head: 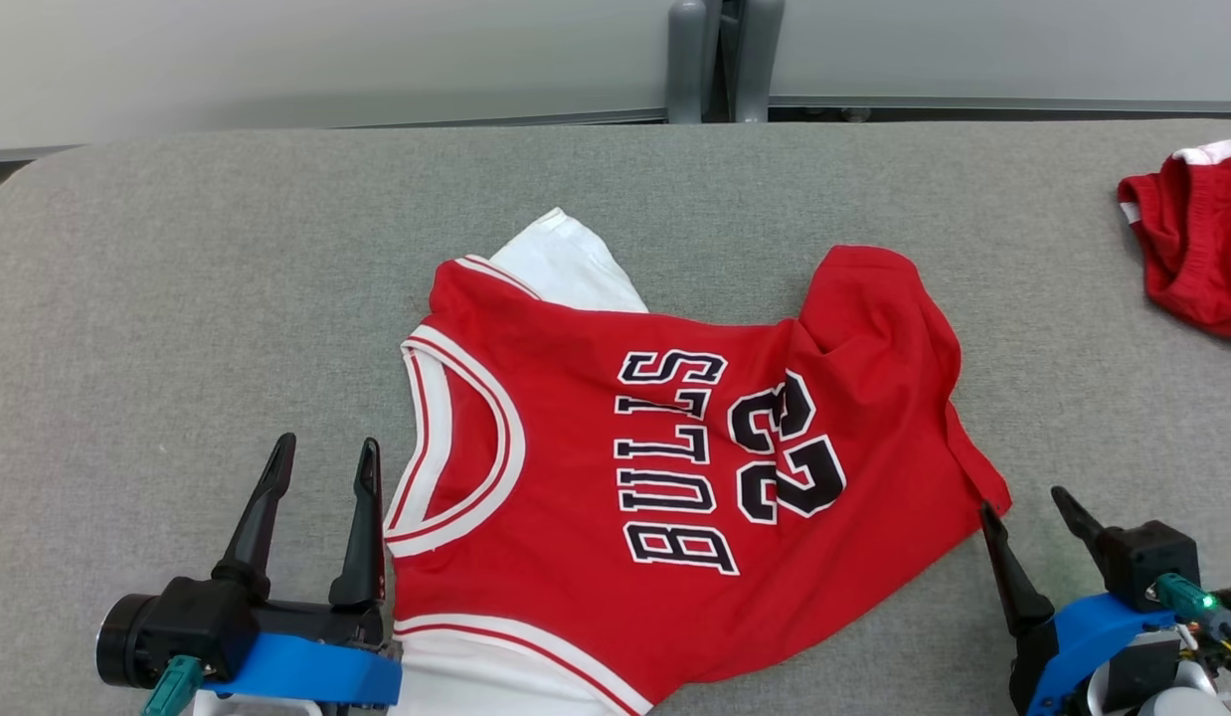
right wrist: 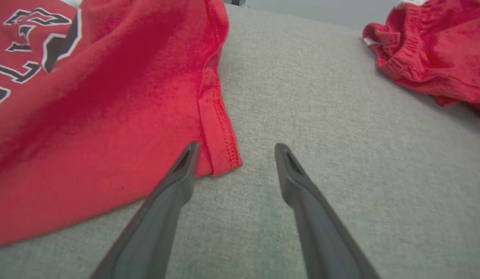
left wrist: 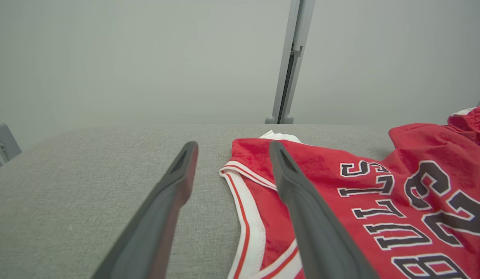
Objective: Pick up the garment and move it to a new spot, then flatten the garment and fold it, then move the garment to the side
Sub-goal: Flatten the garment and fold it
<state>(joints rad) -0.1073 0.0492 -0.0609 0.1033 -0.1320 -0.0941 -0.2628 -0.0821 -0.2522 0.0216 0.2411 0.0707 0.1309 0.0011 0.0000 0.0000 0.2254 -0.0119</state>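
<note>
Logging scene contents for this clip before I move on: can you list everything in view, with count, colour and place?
jersey: one, red with white trim and dark lettering, spread at the table's middle
second garment: one, red with a white edge, bunched at the table's far right
table: one, grey fabric top, under both garments
posts: two, grey, upright behind the table's far edge
left pincer: one, dark fingers, open, beside the jersey's neckline
right pincer: one, dark fingers, open, by the jersey's hem corner
</note>
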